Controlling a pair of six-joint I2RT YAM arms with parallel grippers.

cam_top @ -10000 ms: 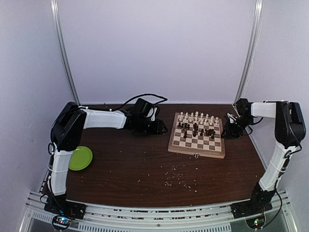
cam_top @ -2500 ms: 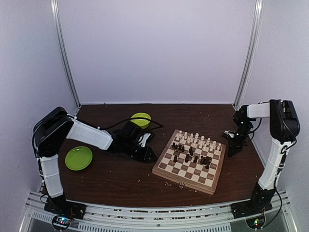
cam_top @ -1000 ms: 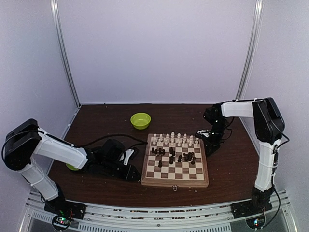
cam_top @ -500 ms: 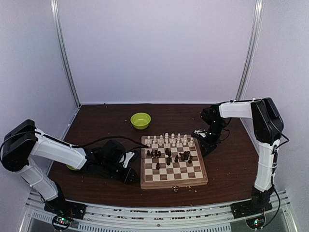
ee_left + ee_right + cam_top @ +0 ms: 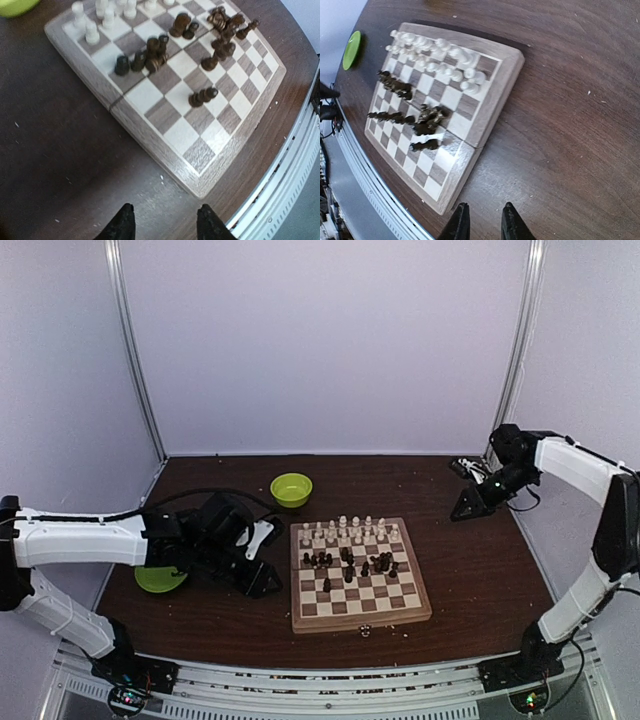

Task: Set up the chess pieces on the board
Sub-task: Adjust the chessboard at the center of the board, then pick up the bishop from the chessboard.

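The board (image 5: pixel 360 623) lies square to the table's front, right of centre. Cream-white chess pieces (image 5: pixel 345 530) stand along its far rows. Dark chess pieces (image 5: pixel 350 563) are bunched in the middle rows, some lying on their sides. My left gripper (image 5: pixel 258 578) hovers off the board's left edge, open and empty. In the left wrist view the left gripper (image 5: pixel 165 222) is over bare table by the board's (image 5: pixel 145 132) near corner. My right gripper (image 5: pixel 466 508) sits back right, apart from the board. In the right wrist view the right gripper (image 5: pixel 485 220) shows a narrow empty gap.
A lime-green bowl (image 5: pixel 291 488) stands behind the board's far left corner. A lime-green plate (image 5: pixel 160 580) lies partly under the left arm. Pale crumbs dot the dark table. The metal rail (image 5: pixel 330 680) runs along the near edge.
Both grippers have let go of the board's sides. The left one drew back to the left; the right arm swung away to the back right. The board shifted clearly left and toward the front.
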